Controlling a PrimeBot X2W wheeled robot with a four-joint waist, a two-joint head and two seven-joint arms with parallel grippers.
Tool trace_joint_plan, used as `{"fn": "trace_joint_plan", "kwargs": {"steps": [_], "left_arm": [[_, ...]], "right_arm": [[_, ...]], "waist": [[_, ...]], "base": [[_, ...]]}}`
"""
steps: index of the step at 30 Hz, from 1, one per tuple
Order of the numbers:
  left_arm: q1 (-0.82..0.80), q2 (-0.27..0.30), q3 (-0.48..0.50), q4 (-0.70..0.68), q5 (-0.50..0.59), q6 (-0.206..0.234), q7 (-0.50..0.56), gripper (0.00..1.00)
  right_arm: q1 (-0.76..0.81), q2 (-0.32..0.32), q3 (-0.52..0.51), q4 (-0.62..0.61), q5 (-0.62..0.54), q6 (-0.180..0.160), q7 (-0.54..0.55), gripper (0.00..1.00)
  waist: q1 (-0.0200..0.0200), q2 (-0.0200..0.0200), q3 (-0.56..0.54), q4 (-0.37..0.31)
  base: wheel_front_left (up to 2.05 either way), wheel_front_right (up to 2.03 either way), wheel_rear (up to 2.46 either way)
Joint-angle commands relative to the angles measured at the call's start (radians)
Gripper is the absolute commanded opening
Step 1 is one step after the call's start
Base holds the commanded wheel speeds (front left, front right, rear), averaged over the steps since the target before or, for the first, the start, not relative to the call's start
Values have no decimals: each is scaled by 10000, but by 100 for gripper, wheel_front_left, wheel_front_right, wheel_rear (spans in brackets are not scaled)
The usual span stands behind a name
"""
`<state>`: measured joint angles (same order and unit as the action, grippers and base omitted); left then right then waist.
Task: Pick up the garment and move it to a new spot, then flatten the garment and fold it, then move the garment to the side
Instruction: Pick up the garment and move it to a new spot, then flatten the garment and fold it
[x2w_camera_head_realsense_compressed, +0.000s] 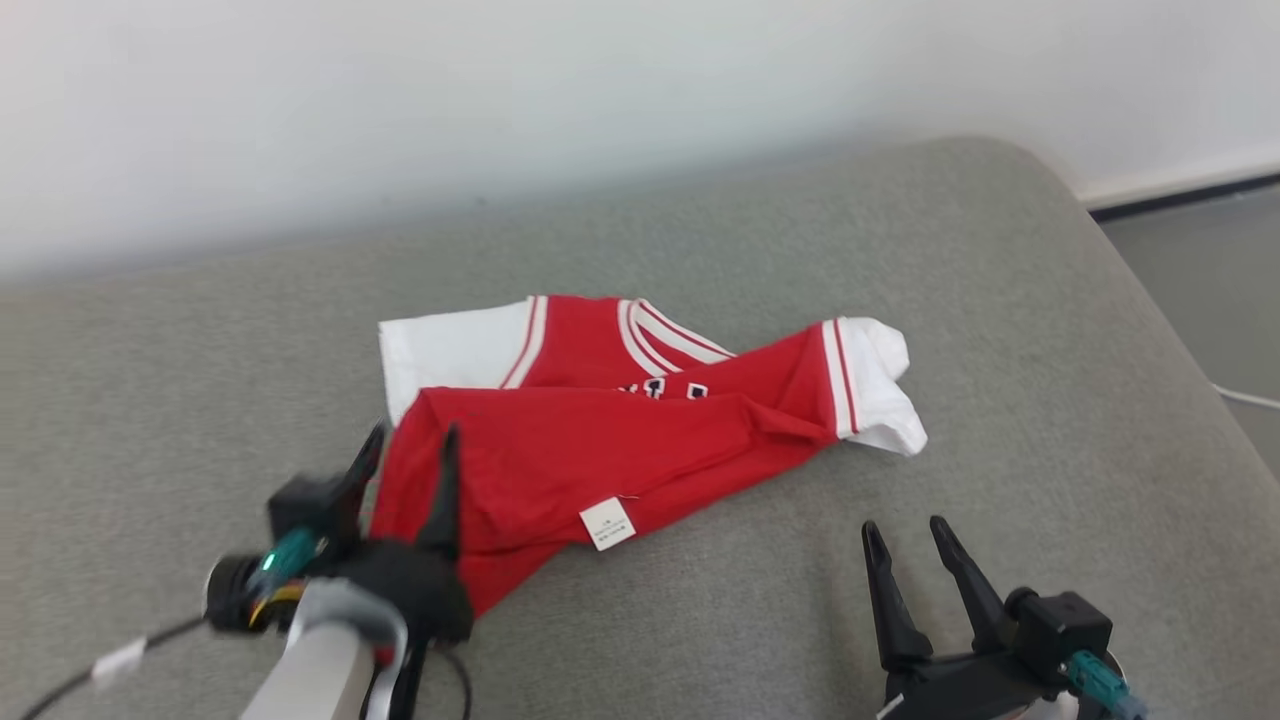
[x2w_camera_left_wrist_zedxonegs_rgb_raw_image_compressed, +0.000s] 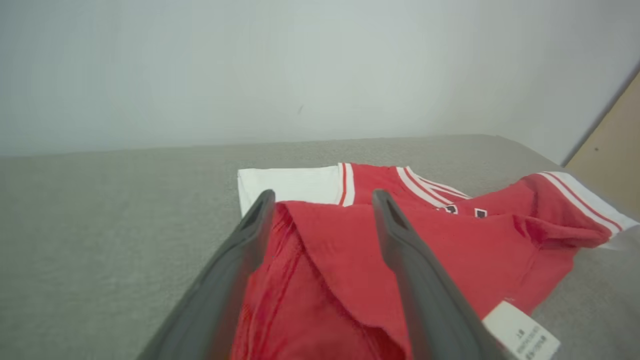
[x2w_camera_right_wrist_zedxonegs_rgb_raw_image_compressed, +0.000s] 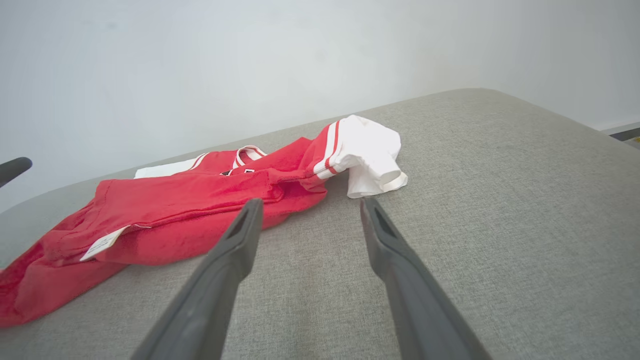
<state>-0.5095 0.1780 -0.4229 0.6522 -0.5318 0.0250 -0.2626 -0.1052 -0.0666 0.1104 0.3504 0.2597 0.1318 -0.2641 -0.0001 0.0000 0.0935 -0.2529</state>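
The left gripper (x2w_camera_head_realsense_compressed: 414, 432) stands with its two long dark fingers spread and nothing between them, poised over the near left corner of the red cotton T-shirt with white sleeves and striped trim (x2w_camera_head_realsense_compressed: 600, 450). Whether the tips touch the cloth I cannot tell. The right gripper (x2w_camera_head_realsense_compressed: 904, 525) is likewise spread and empty, over bare grey upholstered cushion (x2w_camera_head_realsense_compressed: 1000, 350) just beside the shirt's near edge.

The shirt lies rumpled mid-cushion. Its lower half is doubled up over the chest, a white care label (x2w_camera_head_realsense_compressed: 607, 524) is showing, and the right sleeve (x2w_camera_head_realsense_compressed: 880, 380) is bunched.

Flattening looks to be the step in hand. Each gripper should pinch only the top layer at a hem corner, then draw it low, apart and towards the robot, so the fold opens without dragging the whole shirt.
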Motion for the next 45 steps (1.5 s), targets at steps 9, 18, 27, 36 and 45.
{"fn": "trace_joint_plan", "kwargs": {"steps": [9,18,27,36,45], "left_arm": [[3064,-212,2442,-2073,1252,135,-33,100],[5190,-858,3808,-3100,2349,-90,-33,100],[5678,-1220,4240,-2930,2813,-650,-34,100],[5228,-1285,3748,-2927,2663,-735,-34,100],[4870,-1278,2607,-2897,2038,-343,-34,100]], "right_arm": [[421,-76,12,74,-75,-21,-4,100],[490,-56,123,128,-61,-21,-4,100],[527,-137,149,167,-2,-21,-4,100],[-482,-474,600,236,237,-21,-4,100],[-3782,-2072,2409,1670,536,-22,-4,100]], "waist": [[1,0,-785,950],[1,0,-819,1471],[1,0,-765,2004],[1,0,-240,2693],[1,0,661,3888]], "base": [[0,0,0],[0,0,0],[0,0,0],[0,0,0],[0,0,0]]}}
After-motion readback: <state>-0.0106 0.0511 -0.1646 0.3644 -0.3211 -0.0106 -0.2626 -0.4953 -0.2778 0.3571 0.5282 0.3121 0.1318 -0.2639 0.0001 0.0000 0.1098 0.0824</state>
